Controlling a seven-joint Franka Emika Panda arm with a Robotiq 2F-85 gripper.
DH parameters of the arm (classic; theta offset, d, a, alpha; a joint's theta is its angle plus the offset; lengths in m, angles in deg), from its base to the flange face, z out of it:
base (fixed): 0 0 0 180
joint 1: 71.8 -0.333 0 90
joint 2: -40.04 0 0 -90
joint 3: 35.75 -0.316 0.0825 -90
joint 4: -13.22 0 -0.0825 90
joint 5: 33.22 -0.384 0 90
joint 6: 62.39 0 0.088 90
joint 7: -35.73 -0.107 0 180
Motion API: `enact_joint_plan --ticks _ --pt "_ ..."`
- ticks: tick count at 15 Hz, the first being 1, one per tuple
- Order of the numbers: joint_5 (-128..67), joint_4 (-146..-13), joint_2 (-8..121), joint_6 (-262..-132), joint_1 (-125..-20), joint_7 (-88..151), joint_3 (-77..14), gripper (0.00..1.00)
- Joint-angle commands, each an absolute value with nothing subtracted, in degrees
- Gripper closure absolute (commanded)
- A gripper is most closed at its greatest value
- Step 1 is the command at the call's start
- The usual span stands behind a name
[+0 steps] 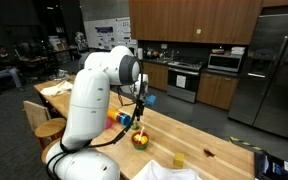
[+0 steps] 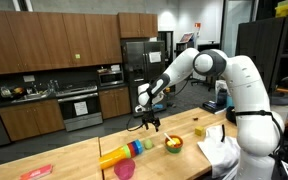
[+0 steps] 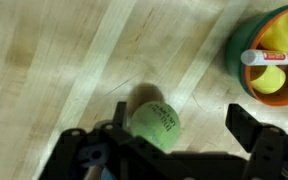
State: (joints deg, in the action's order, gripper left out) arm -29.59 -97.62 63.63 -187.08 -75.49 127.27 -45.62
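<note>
Closest to the wrist camera is the tool (image 3: 172,132). Its two dark fingers (image 3: 84,152) rise from the bottom edge of the view and stand wide apart, pinching nothing. From left to right there is one finger, then the green ball (image 3: 154,125), then a clear gap, then the other finger. The ball therefore appears between the fingers but off-centre, crowding the left-hand one. It does not touch that finger, which is still higher than the ball. It rests on the bare wood of the desk (image 3: 44,60) and throws a shadow up and to the left. Being round, it has no long axis to line up with. Further right, in the top corner of the view, stands a bowl (image 3: 246,62), orange inside, with yellow pieces in it. The bowl is apart from the ball. In both exterior views the tool hangs a little above the desk, well in from its corners, with the bowl just beside it. The ball is small but can be made out there.
</note>
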Motion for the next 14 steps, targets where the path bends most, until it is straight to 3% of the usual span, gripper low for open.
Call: enact_joint_plan --ticks 1,5,14 --pt "-37.6 -96.1 65.5 -187.6 -72.6 130.4 -47.7 0.00" --pt "-48.0 -95.6 66.3 -186.4 -70.0 133.6 -48.8 0.00" --pt "-45.8 -94.4 67.9 -183.8 -71.2 134.4 -47.8 0.00"
